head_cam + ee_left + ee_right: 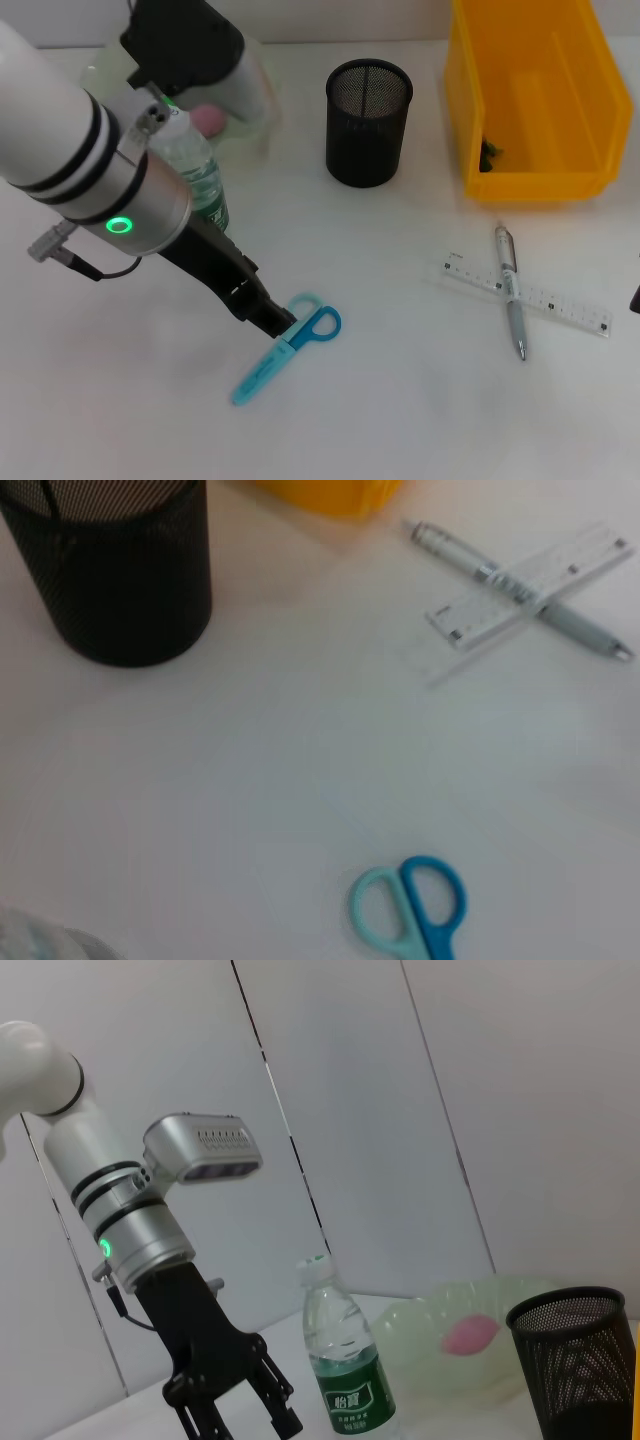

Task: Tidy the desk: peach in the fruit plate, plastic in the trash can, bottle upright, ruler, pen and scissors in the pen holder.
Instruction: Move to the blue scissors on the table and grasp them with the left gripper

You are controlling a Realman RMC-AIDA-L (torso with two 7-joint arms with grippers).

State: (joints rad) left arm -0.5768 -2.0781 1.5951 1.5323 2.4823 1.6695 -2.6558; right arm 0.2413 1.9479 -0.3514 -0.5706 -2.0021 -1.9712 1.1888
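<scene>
Saw the left gripper [280, 322] reaching down to the blue scissors [290, 345], which lay flat on the white desk [400, 420], nearer the robot than the black mesh pen holder [368, 120] and a bit to its left. Found its fingers [283, 1412] spread apart with nothing held between them. Saw they were not touching the scissors' handles. Spotted the water bottle [200, 175] standing upright to the left of the pen holder, partly hidden by the arm. Noticed the pink peach [210, 120] left of the pen holder, inside the clear fruit plate [420, 1345]. Saw the yellow bin [530, 100] near the pen holder's right side. Found the pen [510, 290] lying across the clear ruler [570, 308], to the right of the pen holder and nearer the robot. Glimpsed only a dark bit of the right gripper [636, 298] far right of the pen holder.
</scene>
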